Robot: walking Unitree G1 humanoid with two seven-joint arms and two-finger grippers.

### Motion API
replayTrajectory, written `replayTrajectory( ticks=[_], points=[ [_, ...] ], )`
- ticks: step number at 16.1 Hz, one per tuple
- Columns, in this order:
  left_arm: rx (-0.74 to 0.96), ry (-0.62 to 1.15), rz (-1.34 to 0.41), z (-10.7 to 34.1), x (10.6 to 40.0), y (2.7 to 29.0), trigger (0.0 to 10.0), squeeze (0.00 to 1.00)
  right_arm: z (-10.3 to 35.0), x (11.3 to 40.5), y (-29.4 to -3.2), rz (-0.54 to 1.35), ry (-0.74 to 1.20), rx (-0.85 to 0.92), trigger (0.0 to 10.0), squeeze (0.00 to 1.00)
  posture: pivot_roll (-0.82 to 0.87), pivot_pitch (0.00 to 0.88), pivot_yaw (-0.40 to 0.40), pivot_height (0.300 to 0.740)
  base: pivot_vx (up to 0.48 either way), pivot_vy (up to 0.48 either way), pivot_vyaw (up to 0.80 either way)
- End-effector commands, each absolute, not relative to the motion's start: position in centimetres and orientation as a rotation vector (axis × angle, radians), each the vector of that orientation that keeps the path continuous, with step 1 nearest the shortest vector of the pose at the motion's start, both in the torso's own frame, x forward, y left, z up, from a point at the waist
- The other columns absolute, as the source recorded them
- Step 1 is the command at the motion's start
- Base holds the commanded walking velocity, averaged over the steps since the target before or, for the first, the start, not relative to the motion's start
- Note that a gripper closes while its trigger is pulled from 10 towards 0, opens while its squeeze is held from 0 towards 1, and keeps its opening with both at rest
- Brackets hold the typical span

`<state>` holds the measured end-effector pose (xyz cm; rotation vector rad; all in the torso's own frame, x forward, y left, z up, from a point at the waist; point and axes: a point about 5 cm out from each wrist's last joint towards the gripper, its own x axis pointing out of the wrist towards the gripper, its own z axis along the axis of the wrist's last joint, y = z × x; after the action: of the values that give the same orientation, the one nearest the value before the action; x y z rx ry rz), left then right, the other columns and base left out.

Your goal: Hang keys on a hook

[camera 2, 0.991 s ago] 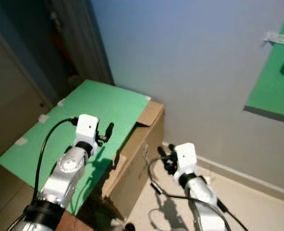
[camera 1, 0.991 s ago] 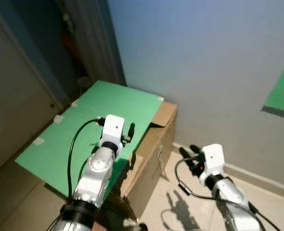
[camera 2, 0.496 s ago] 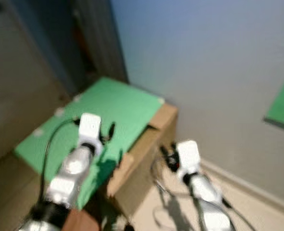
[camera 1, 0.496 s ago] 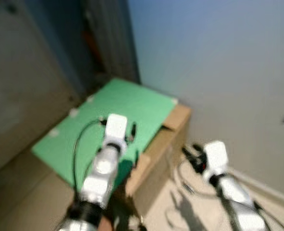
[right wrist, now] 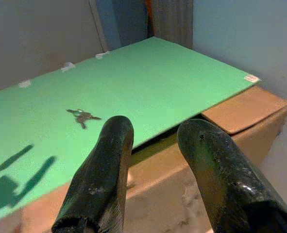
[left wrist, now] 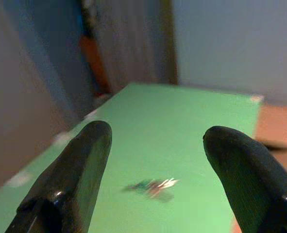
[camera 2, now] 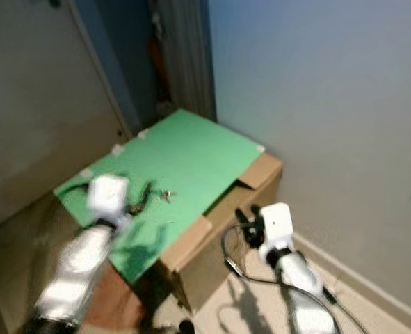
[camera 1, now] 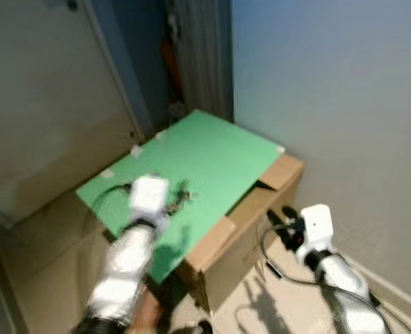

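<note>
A small bunch of keys [camera 2: 165, 195] lies flat on the green sheet [camera 1: 219, 149] that covers a cardboard box [camera 1: 278, 182]. My left gripper [camera 2: 147, 195] hovers open over the sheet, motion-blurred, just short of the keys. In the left wrist view the keys [left wrist: 153, 186] lie ahead between the two spread fingers [left wrist: 80, 170], untouched. My right gripper [camera 1: 283, 217] is open and holds nothing, hanging beside the box's right flank over the floor. The right wrist view has the keys [right wrist: 83, 116] far off on the sheet.
A pale door [camera 1: 45, 90] stands at the left, with a dark gap and curtain [camera 1: 191, 56] behind the box. A blue-grey wall [camera 1: 344, 90] runs along the right. Beige floor [camera 1: 261, 306] lies in front, with the right arm's cable [camera 1: 271, 268] hanging over it.
The camera has swung left and the view shifted. My left arm has moved leftward over the green sheet, and the keys have come into view. The right gripper holds about the same pose.
</note>
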<state>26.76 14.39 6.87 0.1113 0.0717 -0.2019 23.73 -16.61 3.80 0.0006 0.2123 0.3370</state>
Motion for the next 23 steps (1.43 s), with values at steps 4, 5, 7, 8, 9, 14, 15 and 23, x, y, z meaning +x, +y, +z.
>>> replayTrajectory(
  ticks=[4, 5, 7, 8, 9, 14, 15, 23],
  points=[
    [0.195, -0.004, -0.221, 6.4, 23.8, 15.6, 10.0, 0.00, 4.8, 24.5, -16.3, 0.298, 0.136, 0.002, 10.0, 0.00, -0.12, 0.014, 0.136, 0.740, 0.000, 0.000, 0.48],
    [0.200, -0.010, -0.210, 6.2, 23.4, 15.7, 10.0, 0.00, 4.9, 24.5, -16.2, 0.293, 0.129, 0.010, 10.0, 0.00, -0.13, 0.014, 0.135, 0.740, 0.000, 0.000, 0.48],
    [0.108, 0.018, -0.151, 5.9, 22.9, 14.0, 10.0, 0.00, 5.0, 24.7, -15.8, 0.278, 0.115, 0.026, 10.0, 0.00, -0.13, 0.022, 0.133, 0.740, 0.000, 0.000, 0.48],
    [0.023, 0.051, -0.088, 6.1, 23.7, 14.3, 10.0, 0.00, 4.9, 24.6, -15.5, 0.286, 0.116, 0.025, 10.0, 0.00, -0.13, 0.023, 0.132, 0.740, 0.000, 0.000, 0.49],
    [0.051, 0.054, -0.079, 6.4, 24.7, 14.6, 10.0, 0.00, 4.7, 24.4, -15.4, 0.289, 0.129, 0.008, 10.0, 0.00, -0.13, 0.026, 0.131, 0.740, 0.000, 0.000, 0.46],
    [0.124, 0.023, -0.185, 8.4, 27.2, 13.6, 10.0, 0.00, 4.7, 24.4, -15.7, 0.261, 0.125, -0.028, 10.0, 0.00, -0.15, 0.033, 0.144, 0.740, 0.260, 0.000, 0.00],
    [0.127, 0.022, -0.211, 8.6, 27.4, 13.1, 10.0, 0.00, 4.7, 24.5, -15.8, 0.249, 0.129, -0.068, 10.0, 0.00, -0.15, 0.036, 0.148, 0.740, 0.480, 0.000, 0.00],
    [0.138, 0.075, -0.239, 8.1, 27.5, 12.2, 10.0, 0.00, 4.1, 24.2, -15.4, 0.281, 0.158, -0.097, 10.0, 0.00, -0.14, 0.048, 0.145, 0.740, 0.326, 0.000, 0.00]
  ],
)
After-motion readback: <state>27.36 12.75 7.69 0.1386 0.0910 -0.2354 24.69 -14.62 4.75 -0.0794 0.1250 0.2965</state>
